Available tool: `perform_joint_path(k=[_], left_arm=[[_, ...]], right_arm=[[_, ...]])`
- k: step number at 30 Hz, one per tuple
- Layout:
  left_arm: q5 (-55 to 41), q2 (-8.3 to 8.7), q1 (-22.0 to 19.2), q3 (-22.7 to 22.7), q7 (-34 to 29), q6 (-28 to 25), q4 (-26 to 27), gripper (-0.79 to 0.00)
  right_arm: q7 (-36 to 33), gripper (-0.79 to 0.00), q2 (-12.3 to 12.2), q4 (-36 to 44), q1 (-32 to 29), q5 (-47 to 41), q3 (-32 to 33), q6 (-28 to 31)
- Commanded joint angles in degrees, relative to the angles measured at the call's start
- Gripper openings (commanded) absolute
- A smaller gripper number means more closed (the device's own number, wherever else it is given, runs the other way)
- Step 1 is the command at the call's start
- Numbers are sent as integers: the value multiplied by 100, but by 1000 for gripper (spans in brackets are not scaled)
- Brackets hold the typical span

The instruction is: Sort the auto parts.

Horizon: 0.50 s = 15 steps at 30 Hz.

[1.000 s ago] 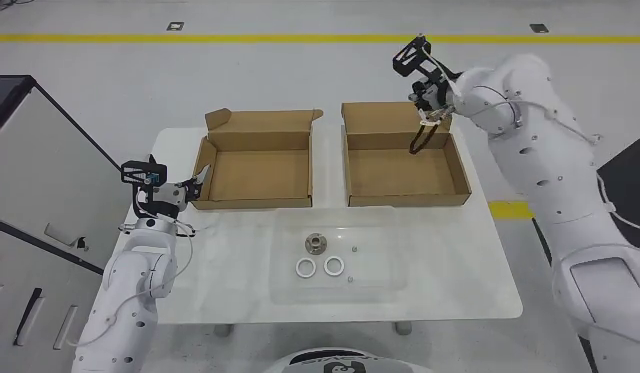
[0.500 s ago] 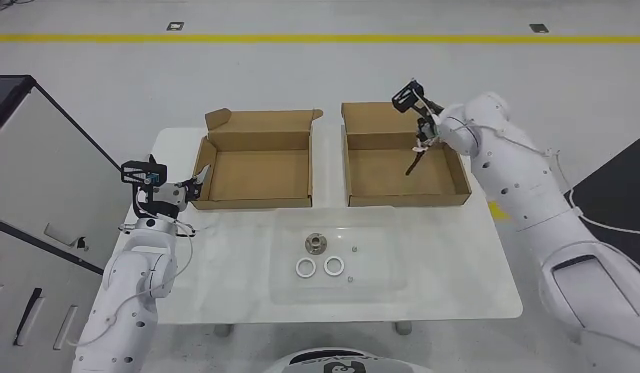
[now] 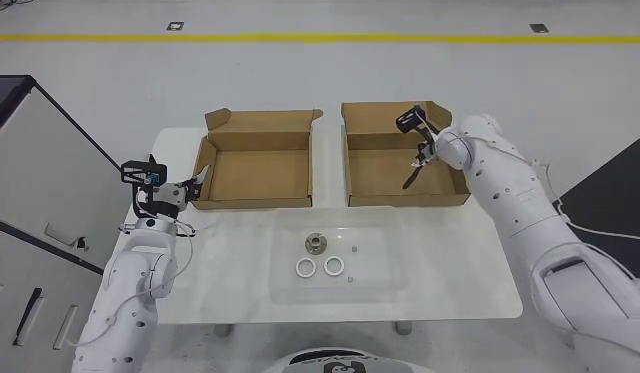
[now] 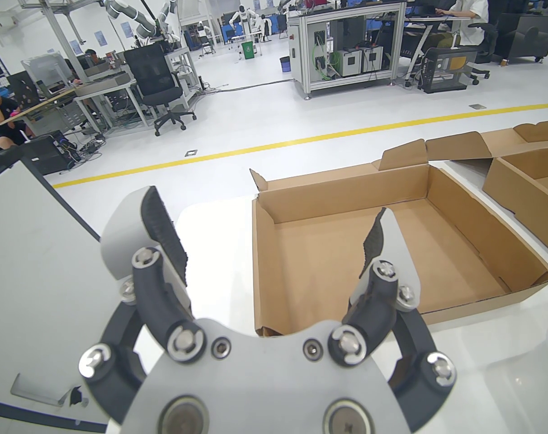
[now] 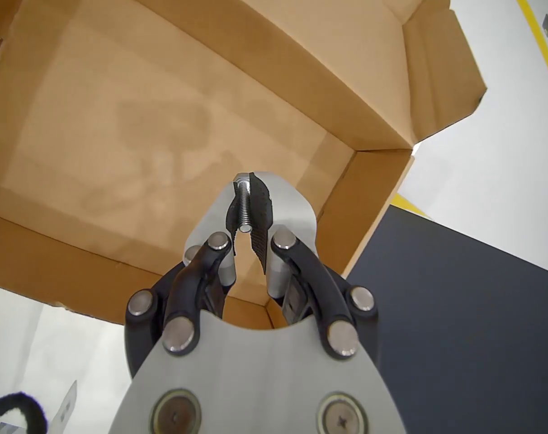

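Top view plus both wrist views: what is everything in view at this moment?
table: one, white.
left cardboard box: one, brown, open, table's far side.
right cardboard box: one, brown, open, beside it.
clear tray: one, transparent, mid-table.
metal flanged part: one, grey, in tray.
rings: two, white, in tray.
small bits: two, pale, in tray; unidentifiable.
bolt: one, silver, over right cardboard box.
left gripper: open, beside left cardboard box.
right gripper: shut on bolt.

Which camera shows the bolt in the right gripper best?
The right wrist view: the bolt sits close up, clamped in the right gripper. In the top view it is too small to tell; the left wrist view faces the left box.
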<state>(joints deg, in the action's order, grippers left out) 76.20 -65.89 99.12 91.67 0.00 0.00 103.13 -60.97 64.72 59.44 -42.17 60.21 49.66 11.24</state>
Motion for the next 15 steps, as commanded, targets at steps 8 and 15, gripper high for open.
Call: perform_joint_path(k=[8,15], left_arm=[[0,0,0,0,0,0,0,0],[0,0,0,0,0,0,0,0]], right_arm=[[-15,-785,37,-357,-92,-51,14,-58],[-87,-785,73,-507,-132,-100,5,-51]])
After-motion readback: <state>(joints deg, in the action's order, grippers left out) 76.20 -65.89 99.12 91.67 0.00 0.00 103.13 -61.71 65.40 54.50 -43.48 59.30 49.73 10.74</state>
